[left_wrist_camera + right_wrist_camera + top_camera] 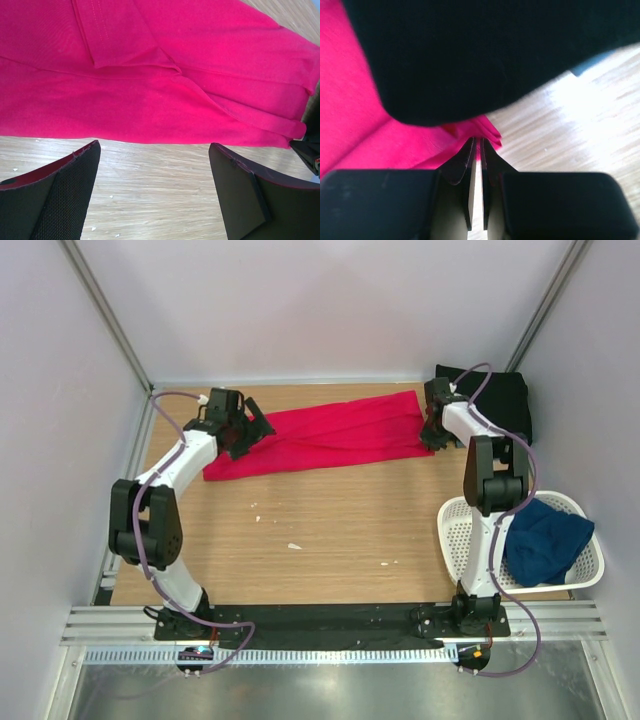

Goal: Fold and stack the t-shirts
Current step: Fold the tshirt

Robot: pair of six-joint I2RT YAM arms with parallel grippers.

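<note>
Top view: red t-shirt (325, 435) lies in a long, loosely folded band across the far part of the table (330, 530), running roughly from 10 to 1 o'clock of the board's centre. The left gripper (252, 430) is at the shirt's L end by its far edge, w/ most of the cloth stretching off toward its 3 o'clock. Its jaws stand wide apart w/ nothing between them. In the left wrist view both fingers (60, 195) are over bare wood, and the shirt's edge runs across just beyond them at 12 o'clock, not touching. The right gripper (432, 437) is at the shirt's R end, cloth lying at its 9 o'clock. In the right wrist view its fingers (465, 165) are drawn nearly together, only a thin slit between, pinching the red corner at the tips. The rest of the red spreads toward 9–10 o'clock and bare wood shows at 2–3 o'clock. The black t-shirt (505, 400) lies in the far R corner, just beside that gripper at its 1–2 o'clock, and fills the upper part of the wrist pic as a blurred dark mass. The navy t-shirt (545, 540) is bunched inside the white basket (455, 535), at approx 4 o'clock of the table, well apart from both grippers
</note>
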